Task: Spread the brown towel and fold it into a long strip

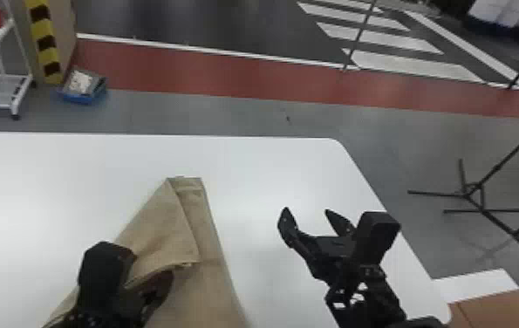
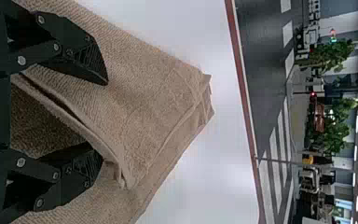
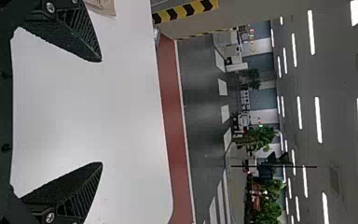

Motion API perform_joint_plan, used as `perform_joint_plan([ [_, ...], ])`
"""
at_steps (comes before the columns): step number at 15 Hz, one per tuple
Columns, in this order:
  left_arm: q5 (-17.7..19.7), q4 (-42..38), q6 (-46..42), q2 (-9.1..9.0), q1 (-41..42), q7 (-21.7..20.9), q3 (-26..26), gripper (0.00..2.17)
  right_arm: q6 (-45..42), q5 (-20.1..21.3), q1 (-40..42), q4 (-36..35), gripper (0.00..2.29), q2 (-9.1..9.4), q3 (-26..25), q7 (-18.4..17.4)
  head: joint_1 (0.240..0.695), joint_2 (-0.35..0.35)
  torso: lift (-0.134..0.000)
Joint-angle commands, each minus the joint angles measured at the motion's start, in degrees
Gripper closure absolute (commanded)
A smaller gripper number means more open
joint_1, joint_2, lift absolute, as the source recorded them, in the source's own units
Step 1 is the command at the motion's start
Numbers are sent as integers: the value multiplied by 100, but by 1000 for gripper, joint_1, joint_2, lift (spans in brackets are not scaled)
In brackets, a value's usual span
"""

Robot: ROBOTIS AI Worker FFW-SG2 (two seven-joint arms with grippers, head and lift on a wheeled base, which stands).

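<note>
The brown towel point(image 1: 210, 279) lies partly folded on the white table, narrowing to a blunt far end, with a flap turned over on its left part. My left gripper point(image 1: 162, 283) is at the flap's near edge. In the left wrist view the left gripper point(image 2: 105, 121) is open, one finger over the towel point(image 2: 149, 93) and the other partly under the flap's edge. Right of the towel, my right gripper point(image 1: 310, 211) stands apart from it. In the right wrist view the right gripper point(image 3: 101, 112) holds its fingers wide, with a towel corner point(image 3: 103, 5) beyond one finger.
The white table point(image 1: 75, 165) has its far edge and rounded right corner beyond the towel. A brown box point(image 1: 502, 309) sits by the table's right side. Black stands point(image 1: 472, 192) are on the floor at the right, and a blue tray point(image 1: 80, 97) is on the floor behind.
</note>
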Motion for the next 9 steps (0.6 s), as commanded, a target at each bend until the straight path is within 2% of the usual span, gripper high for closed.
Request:
perform_joint_plan([
  [1, 40, -269, -59, 4, 145, 2, 191, 66, 18, -11, 5, 9, 90, 5, -9, -120, 695, -295, -117],
  [5, 57, -251, -622, 4, 171, 134, 226, 66, 0, -20, 128, -26, 93, -12, -203, -120, 695, -278, -117],
  [9, 57, -225, -868, 13, 189, 178, 191, 66, 88, 7, 269, -114, 97, -48, -545, -120, 695, -308, -117],
])
